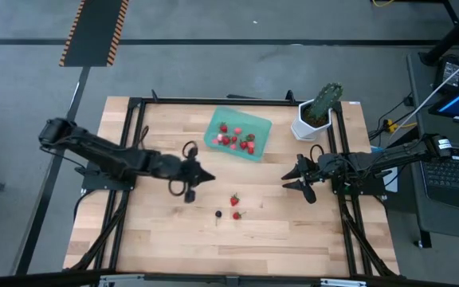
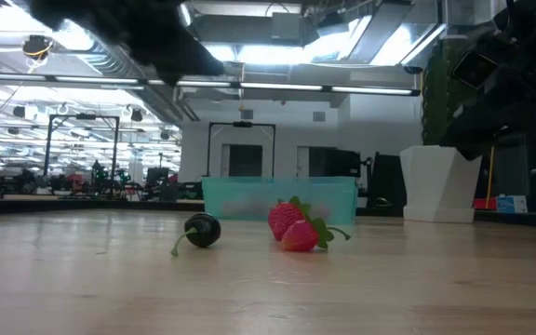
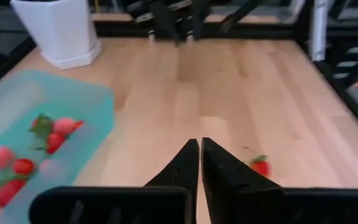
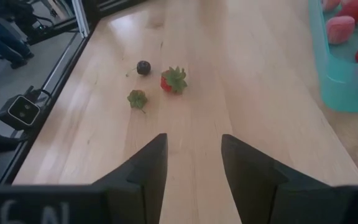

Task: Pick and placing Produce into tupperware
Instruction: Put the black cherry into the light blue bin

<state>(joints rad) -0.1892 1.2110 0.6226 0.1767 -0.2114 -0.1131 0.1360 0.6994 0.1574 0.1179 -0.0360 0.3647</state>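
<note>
The teal tupperware (image 1: 237, 133) sits at the table's far middle and holds several red and pale pink berries (image 3: 48, 140). Two red strawberries (image 1: 234, 199) (image 1: 236, 214) and one dark berry (image 1: 218, 213) lie on the bare wood nearer the front, and show again in the low view as strawberries (image 2: 291, 223) and dark berry (image 2: 201, 230). My left gripper (image 1: 205, 177) (image 3: 199, 149) hovers shut, left of these berries and in front of the tupperware, with one strawberry (image 3: 260, 167) well below and to the front right of its tips. My right gripper (image 1: 287, 180) (image 4: 193, 146) hangs open to their right, pointing toward them (image 4: 173, 81).
A green cactus-like plant in a white pot (image 1: 317, 112) stands at the far right corner, right of the tupperware (image 2: 277, 197). Black frame rails (image 1: 134, 135) run along the table's left, right and far sides. Bare wood (image 1: 237, 247) lies in front of the loose berries.
</note>
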